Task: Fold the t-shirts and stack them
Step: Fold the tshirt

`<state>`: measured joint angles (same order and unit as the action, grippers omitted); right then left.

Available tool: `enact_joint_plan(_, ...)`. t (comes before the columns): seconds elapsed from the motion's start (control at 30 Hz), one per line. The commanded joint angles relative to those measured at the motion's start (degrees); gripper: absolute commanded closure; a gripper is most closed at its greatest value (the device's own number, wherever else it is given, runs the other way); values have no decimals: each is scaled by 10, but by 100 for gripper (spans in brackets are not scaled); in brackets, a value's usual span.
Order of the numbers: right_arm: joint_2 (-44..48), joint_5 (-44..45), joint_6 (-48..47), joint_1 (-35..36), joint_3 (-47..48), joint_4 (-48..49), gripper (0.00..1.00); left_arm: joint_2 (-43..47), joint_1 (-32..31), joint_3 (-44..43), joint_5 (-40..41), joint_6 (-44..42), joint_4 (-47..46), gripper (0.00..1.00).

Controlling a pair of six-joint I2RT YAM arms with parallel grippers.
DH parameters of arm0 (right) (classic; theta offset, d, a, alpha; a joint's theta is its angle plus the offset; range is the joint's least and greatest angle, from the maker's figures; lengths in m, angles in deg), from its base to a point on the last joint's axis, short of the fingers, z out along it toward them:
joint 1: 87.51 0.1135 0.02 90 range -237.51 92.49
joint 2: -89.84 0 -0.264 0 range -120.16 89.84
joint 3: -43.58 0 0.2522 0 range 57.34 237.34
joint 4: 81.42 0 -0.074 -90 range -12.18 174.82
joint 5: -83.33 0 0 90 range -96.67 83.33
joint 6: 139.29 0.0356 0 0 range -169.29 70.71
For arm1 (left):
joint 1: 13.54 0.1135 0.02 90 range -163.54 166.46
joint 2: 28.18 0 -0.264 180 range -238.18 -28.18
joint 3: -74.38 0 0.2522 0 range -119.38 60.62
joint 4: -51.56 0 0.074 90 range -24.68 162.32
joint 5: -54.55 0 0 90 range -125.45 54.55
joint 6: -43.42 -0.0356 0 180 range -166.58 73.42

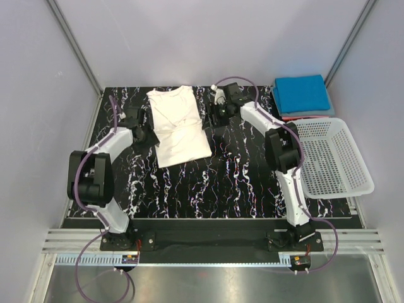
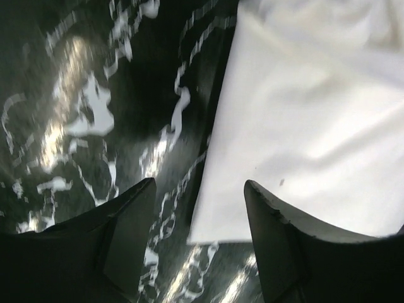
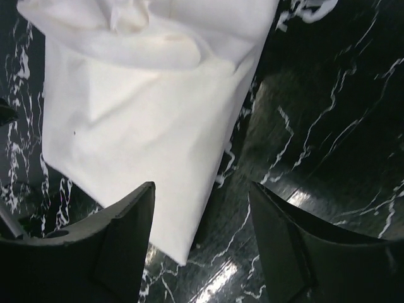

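1. Folding of the white shirt [image 1: 178, 126] looks half done: its sides seem tucked in.
2. Next, I think: grab one short end and lay it over the other.
3. Left pincer [image 2: 199, 183] and right pincer [image 3: 202, 184] are open, holding nothing.
4. The shirt lies on the bench [image 1: 240, 183] between them, its long way running front to back, bunchy end far out.

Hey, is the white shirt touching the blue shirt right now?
Apart. The top view shows the white shirt and the blue shirt with a stretch of dark table between them.
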<state>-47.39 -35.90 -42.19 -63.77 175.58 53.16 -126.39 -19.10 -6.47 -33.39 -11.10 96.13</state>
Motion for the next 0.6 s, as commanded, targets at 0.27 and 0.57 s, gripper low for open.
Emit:
enact_joint_plan(0.27, 73, -96, -26, 4, -157, -11, 45, 102, -6, 169, -104, -26, -69, 33)
enact_joint_plan(0.57, 99, -130, -11, 9, -238, 40, 52, 53, -6, 181, -139, -16, -102, 51)
